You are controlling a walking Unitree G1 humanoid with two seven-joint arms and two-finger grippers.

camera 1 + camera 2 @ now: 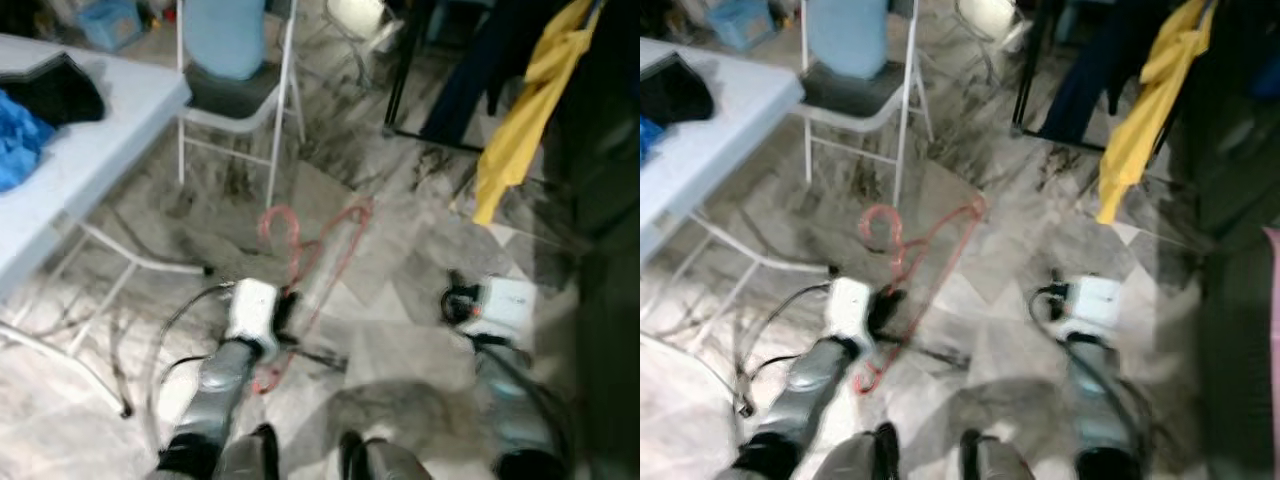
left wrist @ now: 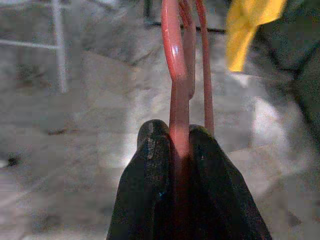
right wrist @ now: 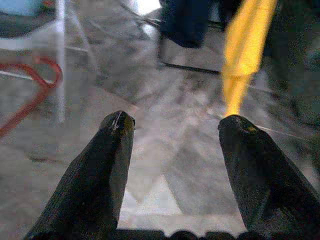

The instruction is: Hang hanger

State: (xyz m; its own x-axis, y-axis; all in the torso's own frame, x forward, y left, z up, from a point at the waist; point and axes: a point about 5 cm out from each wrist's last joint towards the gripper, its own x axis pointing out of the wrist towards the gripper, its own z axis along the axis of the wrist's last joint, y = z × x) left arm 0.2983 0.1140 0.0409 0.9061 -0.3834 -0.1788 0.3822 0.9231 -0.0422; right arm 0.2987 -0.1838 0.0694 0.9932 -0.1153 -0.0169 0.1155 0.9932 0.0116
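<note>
A red plastic hanger (image 1: 310, 250) is held out in front of me over the marble floor, hook end pointing forward. My left gripper (image 2: 175, 135) is shut on the hanger (image 2: 175, 65), its two black fingers (image 2: 150, 170) pinching the red bar. My left arm (image 1: 250, 315) shows at lower left in the eye views. My right gripper (image 3: 172, 122) is open with nothing between its fingers (image 3: 110, 150), and its arm (image 1: 500, 305) hangs at lower right. A yellow garment (image 1: 525, 110) and a dark blue one (image 1: 470, 70) hang from a black rack at the back right.
A white folding chair (image 1: 235, 95) with a light blue back stands ahead on the left. A white table (image 1: 90, 140) with black and blue cloth on it lies to the left. Cables (image 1: 180, 320) loop along my arms to the grippers.
</note>
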